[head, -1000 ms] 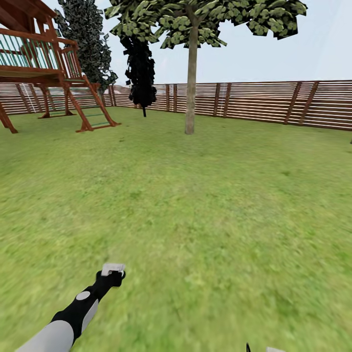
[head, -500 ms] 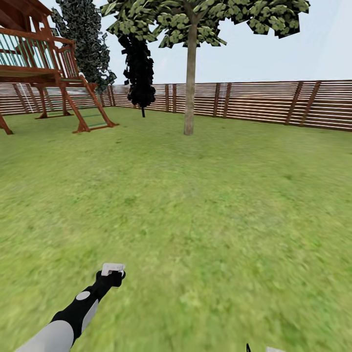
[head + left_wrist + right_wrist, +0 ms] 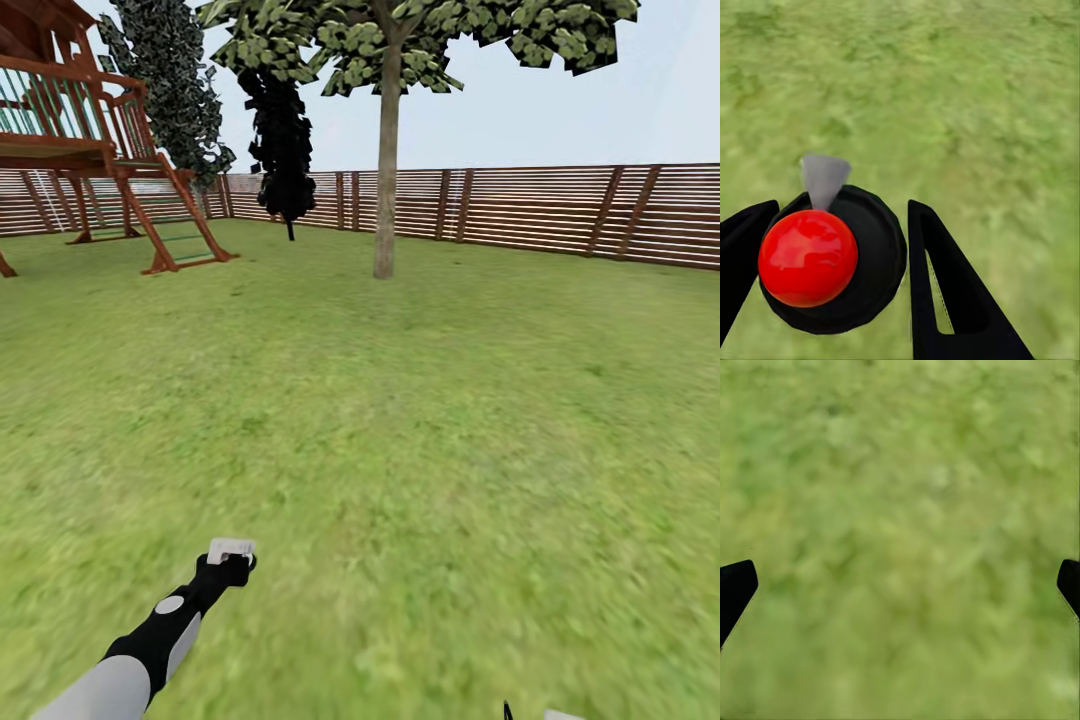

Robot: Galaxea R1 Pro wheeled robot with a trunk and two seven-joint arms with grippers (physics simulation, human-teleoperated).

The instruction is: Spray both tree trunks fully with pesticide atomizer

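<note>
The pesticide atomizer (image 3: 832,259), a black round body with a red knob and a pale grey nozzle, sits between the two black fingers of my left gripper (image 3: 840,211), which is shut on it. In the head view my left gripper (image 3: 227,570) is low at the left, above the grass floor (image 3: 420,450). One tree (image 3: 385,170) with a straight grey-brown trunk stands far ahead near the fence. My right gripper (image 3: 905,574) hangs open over bare grass, its fingertips wide apart.
A brown slatted fence (image 3: 540,205) runs across the back of the lawn. A wooden play tower with a ladder (image 3: 110,150) stands at the far left, with dark cypress-like trees (image 3: 280,140) behind it. Open grass lies between me and the tree.
The whole view has drifted: the play tower has slid left and the tree looks slightly closer, so the camera moved. Both arms hold the same pose, atomizer still gripped.
</note>
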